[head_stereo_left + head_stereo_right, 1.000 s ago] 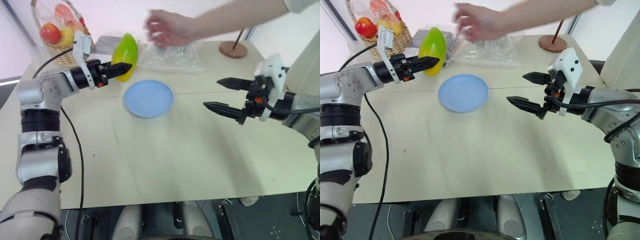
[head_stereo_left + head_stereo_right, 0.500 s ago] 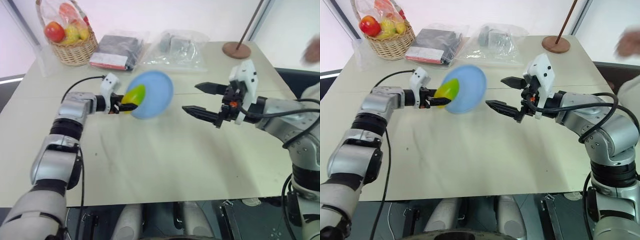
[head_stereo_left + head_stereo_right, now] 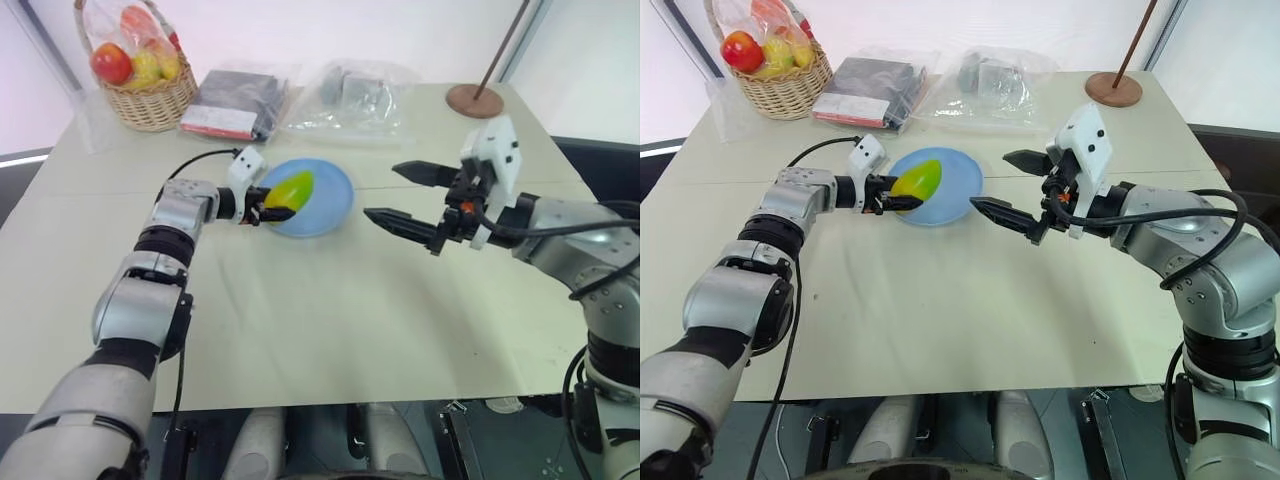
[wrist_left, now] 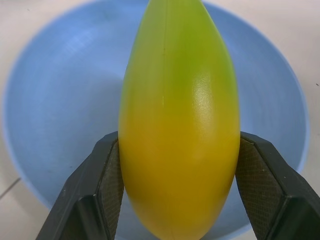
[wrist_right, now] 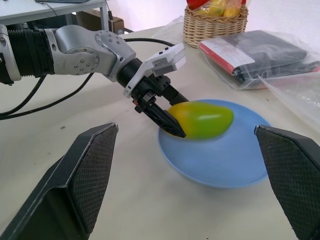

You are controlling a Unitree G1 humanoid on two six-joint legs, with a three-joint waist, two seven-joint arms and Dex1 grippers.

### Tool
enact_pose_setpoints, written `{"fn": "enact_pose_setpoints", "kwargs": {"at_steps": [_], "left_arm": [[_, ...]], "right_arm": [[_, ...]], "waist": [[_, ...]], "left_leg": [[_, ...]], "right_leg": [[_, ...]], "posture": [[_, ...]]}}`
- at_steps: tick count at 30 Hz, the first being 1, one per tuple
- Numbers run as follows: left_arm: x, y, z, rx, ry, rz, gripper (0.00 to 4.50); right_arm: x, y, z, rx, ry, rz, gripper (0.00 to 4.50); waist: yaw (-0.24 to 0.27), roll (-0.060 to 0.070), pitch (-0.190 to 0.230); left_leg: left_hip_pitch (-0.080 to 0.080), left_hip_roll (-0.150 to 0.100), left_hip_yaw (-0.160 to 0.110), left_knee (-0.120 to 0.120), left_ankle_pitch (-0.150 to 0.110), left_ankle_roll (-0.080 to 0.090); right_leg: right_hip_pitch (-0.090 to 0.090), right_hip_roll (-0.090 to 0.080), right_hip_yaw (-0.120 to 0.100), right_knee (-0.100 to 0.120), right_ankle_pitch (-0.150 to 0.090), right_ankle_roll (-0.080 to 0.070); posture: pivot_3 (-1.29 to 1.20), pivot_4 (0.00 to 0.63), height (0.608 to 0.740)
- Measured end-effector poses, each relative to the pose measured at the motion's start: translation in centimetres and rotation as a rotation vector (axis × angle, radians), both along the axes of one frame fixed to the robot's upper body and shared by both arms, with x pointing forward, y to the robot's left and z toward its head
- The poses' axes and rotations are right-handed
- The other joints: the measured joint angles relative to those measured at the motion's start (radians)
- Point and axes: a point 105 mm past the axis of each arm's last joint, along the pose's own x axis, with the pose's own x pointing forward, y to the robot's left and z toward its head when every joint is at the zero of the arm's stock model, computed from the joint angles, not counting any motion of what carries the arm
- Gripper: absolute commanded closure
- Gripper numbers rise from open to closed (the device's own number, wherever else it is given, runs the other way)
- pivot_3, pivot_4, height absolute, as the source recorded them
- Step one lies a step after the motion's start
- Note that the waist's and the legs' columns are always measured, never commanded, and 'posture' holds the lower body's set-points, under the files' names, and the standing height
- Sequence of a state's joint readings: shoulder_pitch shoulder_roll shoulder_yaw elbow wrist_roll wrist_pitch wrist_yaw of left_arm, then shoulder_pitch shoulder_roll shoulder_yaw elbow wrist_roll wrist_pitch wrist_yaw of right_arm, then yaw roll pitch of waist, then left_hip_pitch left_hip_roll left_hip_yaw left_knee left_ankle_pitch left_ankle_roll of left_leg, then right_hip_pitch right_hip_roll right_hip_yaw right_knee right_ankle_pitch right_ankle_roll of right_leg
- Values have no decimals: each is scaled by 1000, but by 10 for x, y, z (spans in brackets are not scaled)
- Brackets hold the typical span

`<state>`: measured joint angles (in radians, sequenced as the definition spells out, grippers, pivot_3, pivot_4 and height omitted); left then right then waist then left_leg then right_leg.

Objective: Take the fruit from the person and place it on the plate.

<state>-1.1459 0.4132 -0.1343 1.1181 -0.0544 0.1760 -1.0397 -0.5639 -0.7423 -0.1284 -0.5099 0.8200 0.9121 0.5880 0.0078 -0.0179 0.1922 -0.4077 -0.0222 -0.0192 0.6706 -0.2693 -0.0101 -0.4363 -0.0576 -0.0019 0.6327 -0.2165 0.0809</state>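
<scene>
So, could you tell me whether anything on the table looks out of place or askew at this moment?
Nothing stands out. The left end effector is shut on the fruit over the plate, which lies flat. The basket stands upright, and the two bags lie flat at the far edge of the table.

text: none legible | labels: a red-and-white strip on the dark bagged packet [image 3: 232, 103] beyond the left hand [image 3: 272, 212], its print too small to read | brands: none seen | numbers: none | signs: none
</scene>
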Motion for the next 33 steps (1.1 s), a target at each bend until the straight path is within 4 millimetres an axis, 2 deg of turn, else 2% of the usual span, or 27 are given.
{"fn": "enact_pose_setpoints", "kwargs": {"at_steps": [7,13,15,16,17,27,30,33], "left_arm": [[4,-5,16,-12,-38,-10,1927],[3,-7,18,-31,-37,-17,1927],[3,-7,16,-31,-28,-23,900],[2,-8,16,-28,-23,-31,598],[1,-8,15,-24,-21,-37,25],[-1,-13,16,-11,-15,-70,25],[2,-9,39,-40,-52,-69,25],[-1,2,76,-101,-115,-74,25]], "right_arm": [[0,0,0,4,1,2,0],[0,1,1,5,0,2,0],[0,0,1,6,-1,0,0],[0,0,1,7,-1,-1,0],[0,0,1,7,-1,-2,0],[1,1,1,12,-1,-6,0],[1,1,1,13,-1,-7,0],[1,0,0,8,1,-8,0]], "waist": [[2,0,0],[2,0,0],[2,0,0],[2,0,0],[2,0,0],[2,0,0],[1,0,0],[-4,0,0]], "left_leg": [[0,0,0,0,0,0],[0,0,0,0,0,0],[0,0,0,0,0,0],[0,0,0,0,0,0],[0,0,0,0,0,0],[0,0,0,0,0,0],[0,0,0,0,0,0],[0,0,0,0,0,0]], "right_leg": [[0,0,0,0,0,0],[0,0,0,0,0,0],[0,0,0,0,0,0],[0,0,0,0,0,0],[0,0,0,0,0,0],[0,0,0,0,0,0],[0,0,0,0,0,0],[0,1,0,0,0,0]], "posture": [[0,150,740],[0,150,740],[0,150,740],[0,150,740],[0,150,740],[0,150,740],[0,150,740],[0,150,740]]}}
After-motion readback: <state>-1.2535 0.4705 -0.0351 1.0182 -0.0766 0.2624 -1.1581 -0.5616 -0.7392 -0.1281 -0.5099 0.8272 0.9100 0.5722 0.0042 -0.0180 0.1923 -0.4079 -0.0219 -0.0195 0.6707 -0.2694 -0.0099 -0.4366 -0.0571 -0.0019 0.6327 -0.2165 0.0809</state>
